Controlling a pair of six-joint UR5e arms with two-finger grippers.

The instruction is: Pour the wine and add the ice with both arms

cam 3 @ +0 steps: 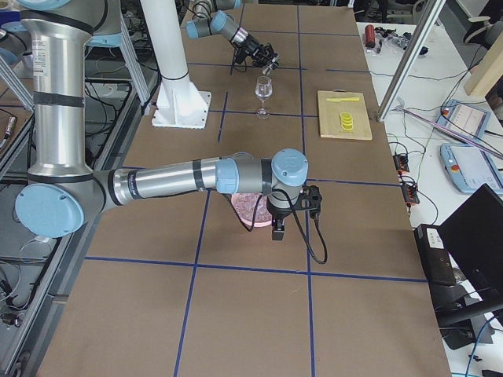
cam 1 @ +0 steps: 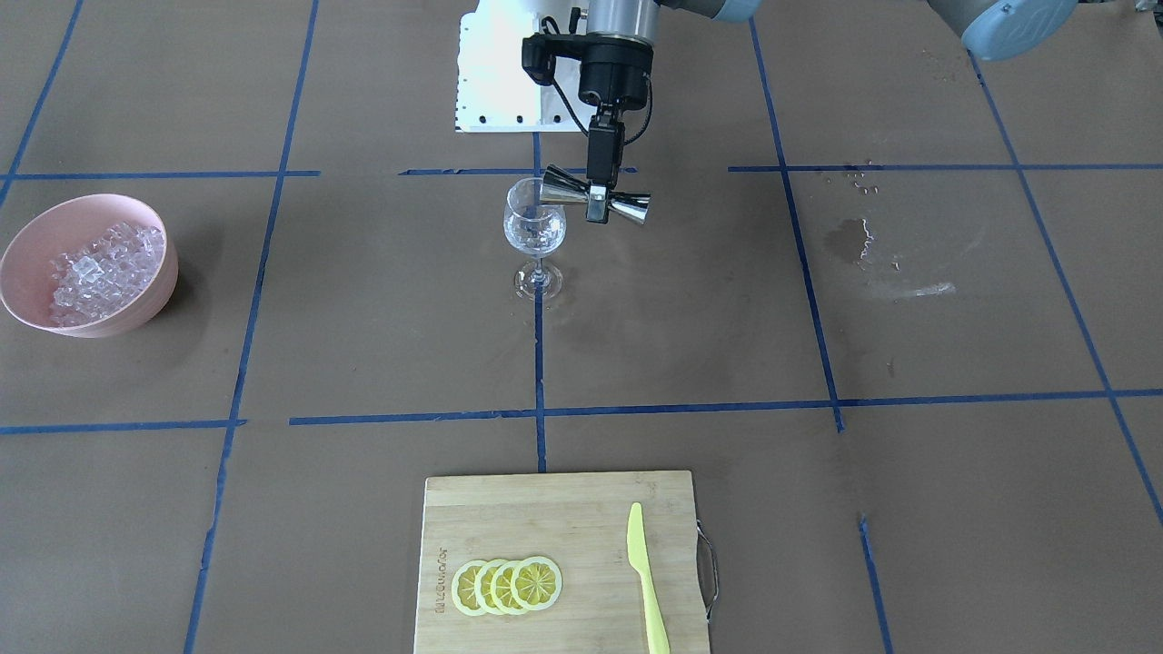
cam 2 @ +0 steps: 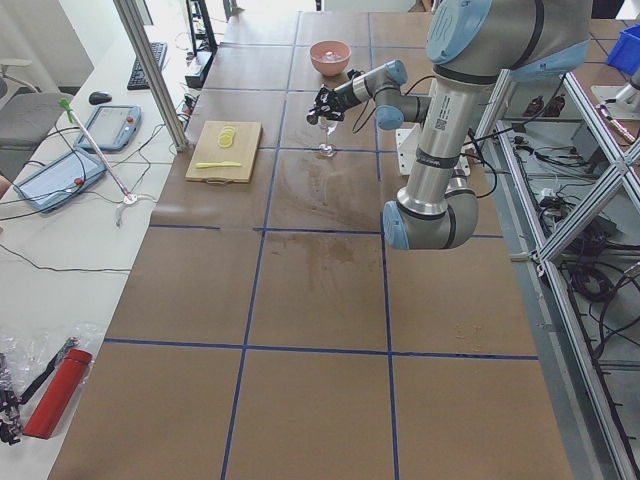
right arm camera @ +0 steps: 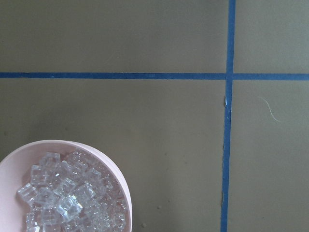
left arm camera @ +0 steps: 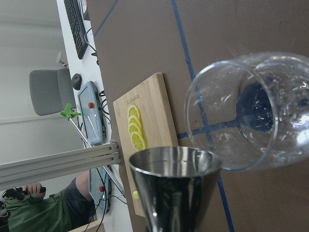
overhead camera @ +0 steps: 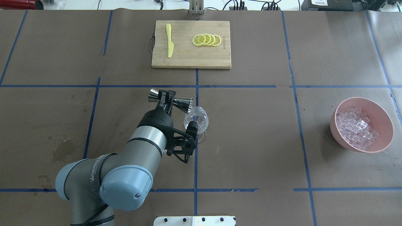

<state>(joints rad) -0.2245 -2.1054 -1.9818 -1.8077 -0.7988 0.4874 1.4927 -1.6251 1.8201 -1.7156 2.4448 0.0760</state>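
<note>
Count: 2 arms, 1 wine glass, 1 jigger, 1 pink bowl, 1 cutting board, 4 lemon slices, 1 knife.

Left arm [overhead camera: 141, 144] reaches in over the middle of the table [cam 1: 363, 345]. Left gripper [overhead camera: 165, 98] is pinched on the narrow waist of the steel jigger [overhead camera: 183, 105]. The jigger lies about horizontal, with one mouth right at the rim of the wine glass [cam 1: 534, 227]. Can't tell whether steel touches glass. The glass stands upright on a blue tape line. It looks clear; can't tell from here what's in it.

Ice [cam 1: 100, 268]: a heap of clear cubes, too many to count, all inside the pink bowl [cam 1: 136, 313]. The bowl sits well apart from the glass, out on the robot's right side of the table.

Right arm [cam 3: 173, 179] shows clearly only in the right side view. Right gripper [cam 3: 279, 229] hangs pointing down and overlaps the bowl in that view. Can't tell whether its fingers are spread or closed. The right wrist camera sees bare table and tape lines, with the bowl and ice in its lower left corner.

Cutting board [cam 1: 563, 509] is at the operator edge, in line with the glass. The lemon slices [cam 1: 506, 586] overlap in a row on it. The yellow-green knife [cam 1: 647, 581] lies flat beside them, apart.
</note>
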